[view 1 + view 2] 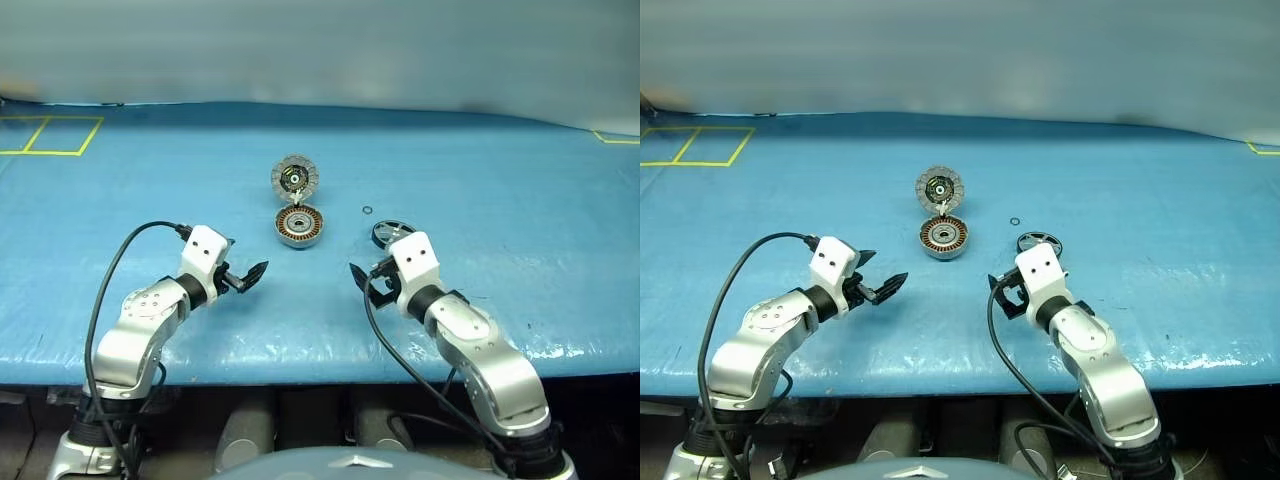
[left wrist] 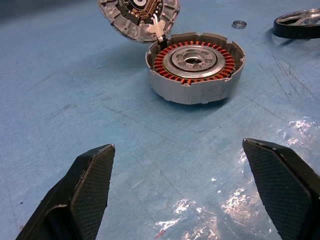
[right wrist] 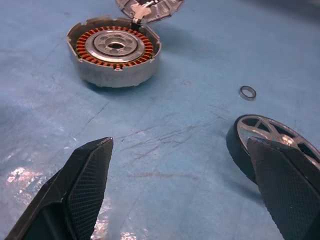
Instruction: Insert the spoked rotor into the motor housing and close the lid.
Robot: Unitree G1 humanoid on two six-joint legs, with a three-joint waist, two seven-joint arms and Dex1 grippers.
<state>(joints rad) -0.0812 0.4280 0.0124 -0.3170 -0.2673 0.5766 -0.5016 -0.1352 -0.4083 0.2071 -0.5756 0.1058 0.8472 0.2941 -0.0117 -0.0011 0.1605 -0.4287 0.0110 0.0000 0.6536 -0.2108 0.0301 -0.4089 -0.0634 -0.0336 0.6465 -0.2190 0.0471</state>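
The motor housing point(image 1: 300, 227), a grey cup with copper windings and a pale centre, sits mid-table. The lid point(image 1: 295, 178) lies just behind it, ribbed face with dark centre showing, its edge meeting the housing's far rim at a small white piece. To the right lies the spoked rotor point(image 1: 1038, 241), a black ring with silver spokes. My left gripper point(image 1: 248, 276) hovers open, with nothing in it, near and left of the housing point(image 2: 195, 67). My right gripper point(image 1: 362, 280) is open and holds nothing; one of its fingers point(image 3: 280, 185) hides the rotor's point(image 3: 252, 132) near side.
A small metal ring point(image 1: 367, 210) lies loose between the housing and the rotor. The blue table point(image 1: 520, 180) spreads wide on both sides, with yellow tape marks point(image 1: 50, 135) at the far left. Its front edge runs just below both arms.
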